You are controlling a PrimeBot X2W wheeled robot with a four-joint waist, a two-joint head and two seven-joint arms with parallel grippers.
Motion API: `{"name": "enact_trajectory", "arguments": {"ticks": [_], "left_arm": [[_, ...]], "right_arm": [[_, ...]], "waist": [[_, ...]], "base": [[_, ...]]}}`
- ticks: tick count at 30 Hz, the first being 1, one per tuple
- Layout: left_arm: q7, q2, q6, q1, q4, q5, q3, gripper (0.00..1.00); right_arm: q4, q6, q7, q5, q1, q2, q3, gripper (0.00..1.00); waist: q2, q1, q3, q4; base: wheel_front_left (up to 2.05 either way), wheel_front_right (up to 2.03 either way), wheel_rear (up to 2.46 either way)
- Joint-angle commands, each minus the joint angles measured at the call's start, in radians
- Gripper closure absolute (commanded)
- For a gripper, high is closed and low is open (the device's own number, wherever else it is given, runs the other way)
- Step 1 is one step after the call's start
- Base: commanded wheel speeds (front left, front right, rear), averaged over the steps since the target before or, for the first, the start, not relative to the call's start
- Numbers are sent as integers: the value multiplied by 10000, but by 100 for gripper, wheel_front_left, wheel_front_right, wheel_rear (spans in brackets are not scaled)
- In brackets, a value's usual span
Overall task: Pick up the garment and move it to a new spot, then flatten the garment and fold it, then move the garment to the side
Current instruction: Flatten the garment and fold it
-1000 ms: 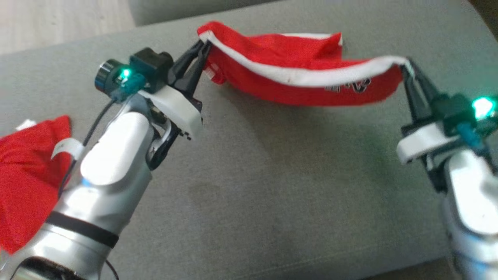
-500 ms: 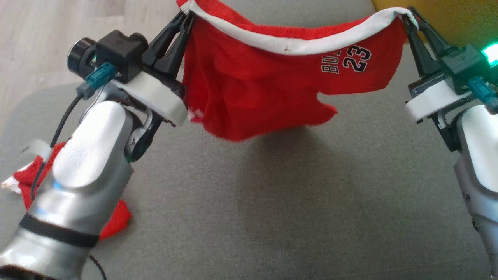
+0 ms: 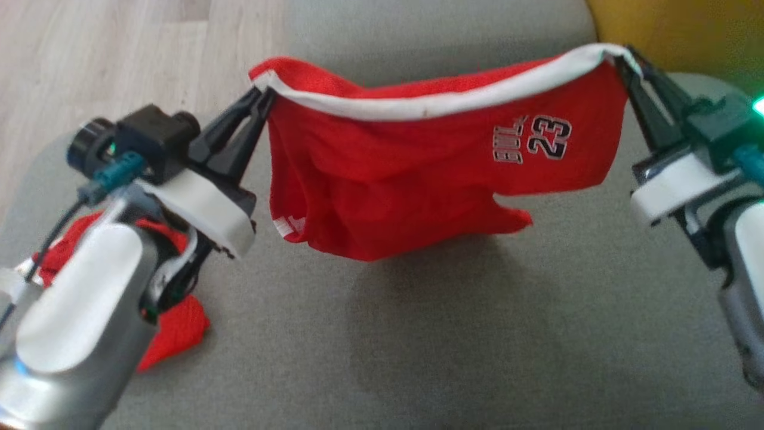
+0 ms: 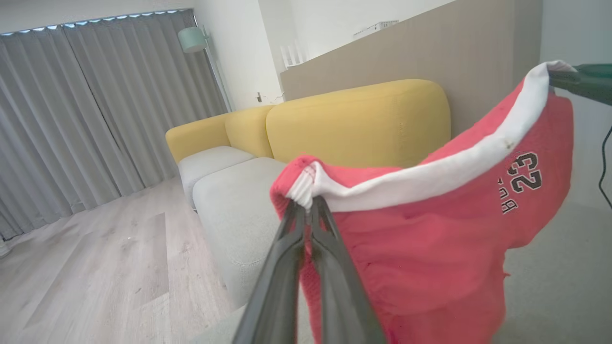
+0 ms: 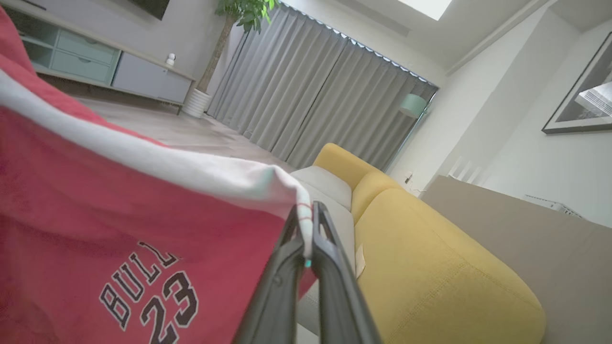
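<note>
Now: garment is up in the air, strung between both arms over the grey cushion.

- Garment: red shorts, white waistband uppermost, sagging in a shallow curve from one grip to the other. Print with the number 23 faces the head camera, toward the robot's right end. The body hangs down in loose folds, bunched and longer on the left side. The lower edge looks clear of the cushion and casts a shadow below.
- Left end effector: fingers pressed together on the left corner of the waistband. In the left wrist view the white band is pinched and gathered right at the fingertips.
- Right end effector: closed on the opposite corner of the waistband. In the right wrist view the white edge runs down between the two fingers.
- The two grips are well apart, the right one a little higher in the head view.
- Second red cloth lies crumpled on the cushion at lower left, partly under the left forearm, apart from the held garment.
- Surroundings: pale wood floor beyond the cushion on the left; yellow sofa behind; grey curtains at the far wall.
</note>
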Motion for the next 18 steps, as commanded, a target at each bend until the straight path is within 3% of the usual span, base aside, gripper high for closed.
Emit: {"name": "enact_trajectory", "arguments": {"ticks": [1,6,12,18], "left_arm": [[165,439,18,-1004,-380,-8,587,100],[348,396,-368,-2756,368,-61,855,100],[-535,131,-768,-6044,3150,481,1050,100],[-2225,-574,-807,-8585,5895,899,1216,100]], "right_arm": [[-447,-9,249,114,-775,-267,135,100],[225,-9,462,431,-2900,-374,762,100],[3337,-9,-593,84,-6947,-116,1782,100],[6471,-9,-2587,-1034,-9858,861,299,100]], "waist": [[0,0,459,-34],[0,0,2016,-136],[0,0,3643,-238],[0,0,4198,-193]], "base": [[0,0,0],[0,0,0],[0,0,0],[0,0,0]]}}
